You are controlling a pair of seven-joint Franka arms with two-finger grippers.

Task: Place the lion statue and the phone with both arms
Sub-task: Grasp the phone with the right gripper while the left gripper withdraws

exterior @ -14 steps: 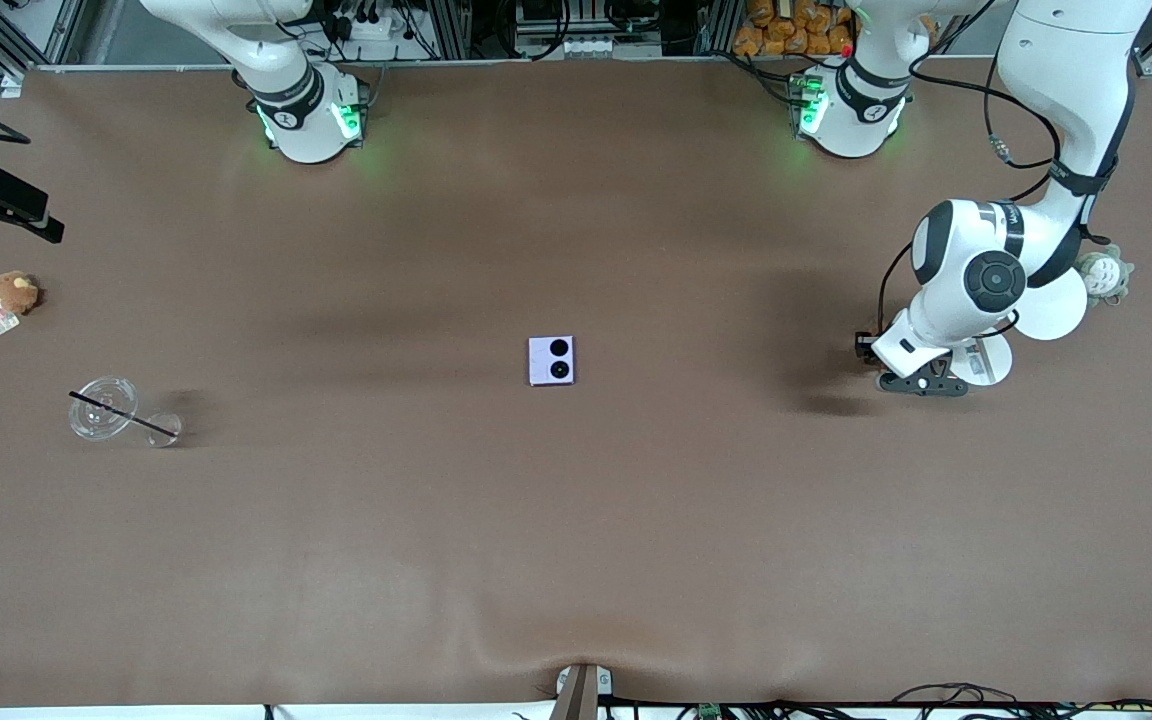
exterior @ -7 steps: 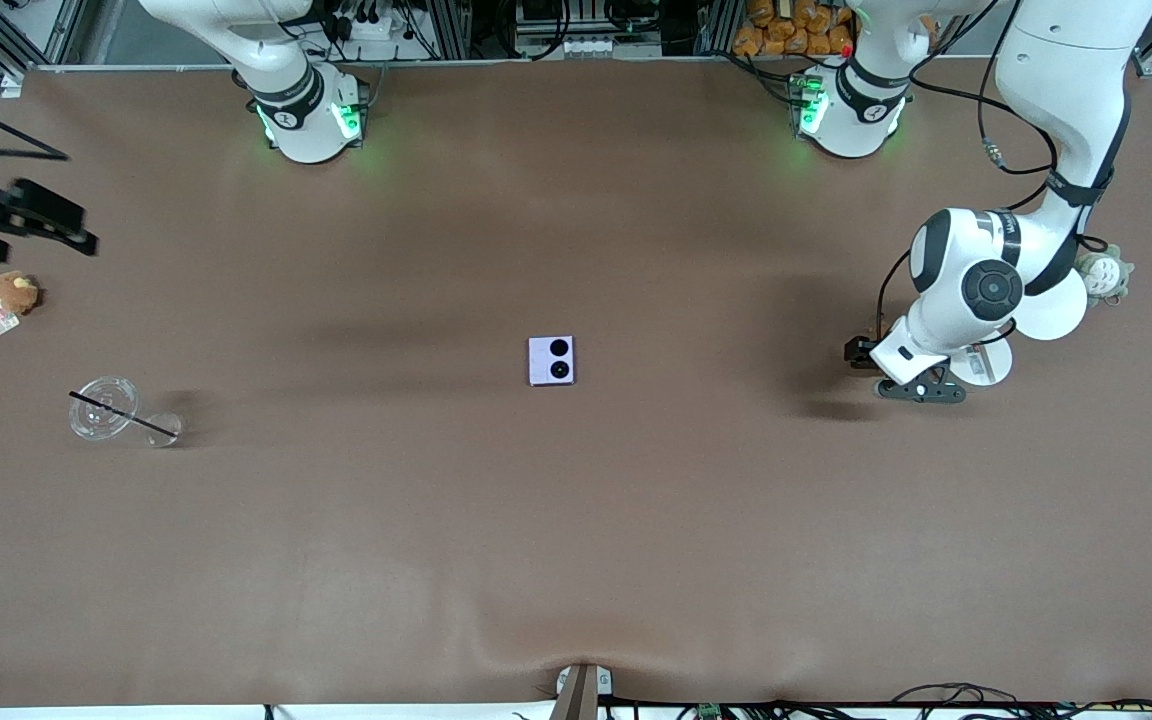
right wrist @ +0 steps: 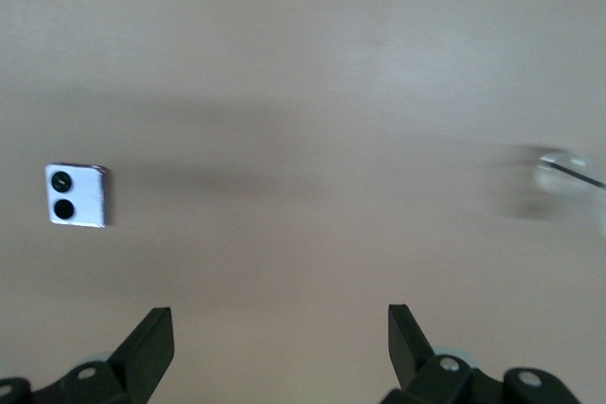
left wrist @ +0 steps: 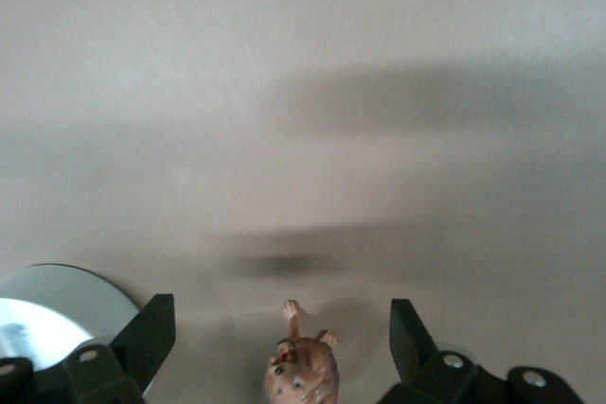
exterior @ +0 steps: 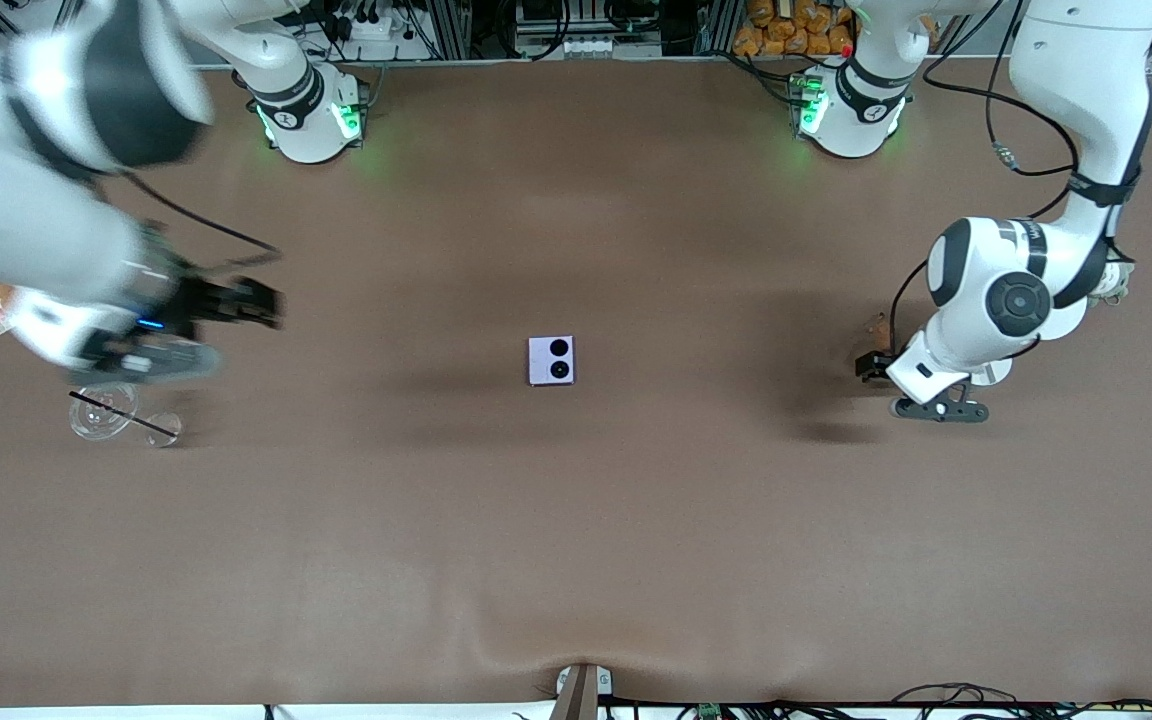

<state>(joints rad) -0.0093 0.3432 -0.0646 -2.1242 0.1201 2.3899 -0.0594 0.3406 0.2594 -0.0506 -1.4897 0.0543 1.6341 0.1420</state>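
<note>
Across the front view, you see the phone [exterior: 551, 360] lying flat mid-table on the brown cloth [exterior: 576, 520], a pale squarish slab with two round black circles. The right gripper [exterior: 236, 303] hangs over the cloth toward the right arm's end, smeared, above a clear glass cup [exterior: 103, 410] with a dark straw. The left gripper [exterior: 871, 365] sits low toward the left arm's end, mostly hidden under its white wrist; the lion statue [exterior: 876, 325] shows only as a small reddish speck beside it.

From the left wrist view, you find the left gripper [left wrist: 282, 328] spread wide, the hard reddish-brown lion statue [left wrist: 303, 366] standing between the fingers, touching neither, its body cut off at the edge.

From the right wrist view, the right gripper [right wrist: 281, 330] is spread and empty, the phone [right wrist: 78, 196] well apart from it.
</note>
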